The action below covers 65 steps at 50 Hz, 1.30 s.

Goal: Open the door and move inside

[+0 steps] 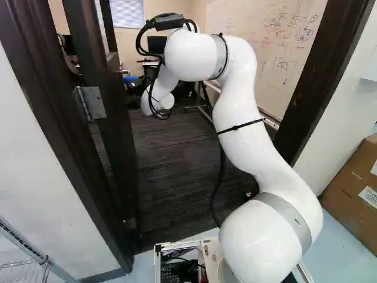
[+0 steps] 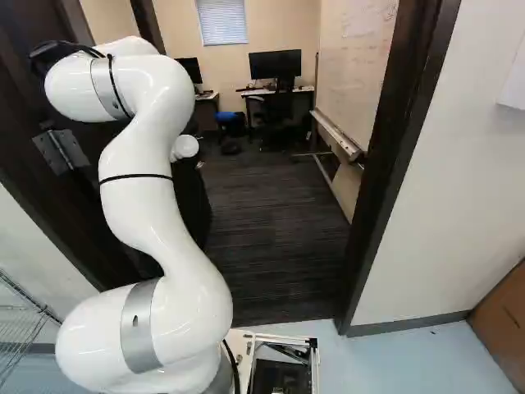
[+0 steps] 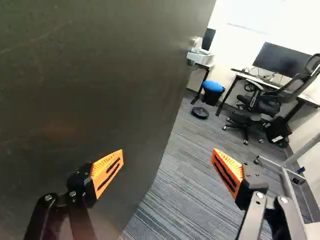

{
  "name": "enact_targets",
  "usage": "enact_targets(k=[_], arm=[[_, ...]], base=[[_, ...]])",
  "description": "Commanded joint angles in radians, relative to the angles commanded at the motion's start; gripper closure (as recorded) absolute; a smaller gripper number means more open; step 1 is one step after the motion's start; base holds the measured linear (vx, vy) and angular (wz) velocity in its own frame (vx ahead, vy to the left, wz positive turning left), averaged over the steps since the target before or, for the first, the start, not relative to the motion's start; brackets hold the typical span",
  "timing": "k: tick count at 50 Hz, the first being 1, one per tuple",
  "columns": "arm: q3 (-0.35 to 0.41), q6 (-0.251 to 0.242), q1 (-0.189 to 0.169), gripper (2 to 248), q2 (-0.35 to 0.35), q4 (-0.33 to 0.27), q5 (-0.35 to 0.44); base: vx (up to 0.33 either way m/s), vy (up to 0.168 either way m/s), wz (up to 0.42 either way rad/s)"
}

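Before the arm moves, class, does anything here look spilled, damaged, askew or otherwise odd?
Nothing stands out. The door stands open on its hinge, the office chair is upright by the desk, and the open gripper holds nothing.

The arm (image 1: 250, 132) is raised from the lower right of the left base view and bent toward the upper left, its wrist (image 1: 154, 101) held below the topmost bend. The gripper (image 3: 168, 150) is spread wide, its orange pads (image 3: 107, 170) well apart.
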<state>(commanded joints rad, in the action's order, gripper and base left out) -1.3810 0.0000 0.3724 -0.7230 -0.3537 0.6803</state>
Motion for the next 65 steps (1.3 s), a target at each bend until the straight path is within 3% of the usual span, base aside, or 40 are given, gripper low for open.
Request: enact_targets(k=[37,65], arm=[[0.135,0.000,-0.075,3,0.099,0.000,0.000],[0.220,0.000,-0.103,3,0.163,0.020,0.000]], base=[[0.000,0.000,0.000],[0.000,0.000,0.000]])
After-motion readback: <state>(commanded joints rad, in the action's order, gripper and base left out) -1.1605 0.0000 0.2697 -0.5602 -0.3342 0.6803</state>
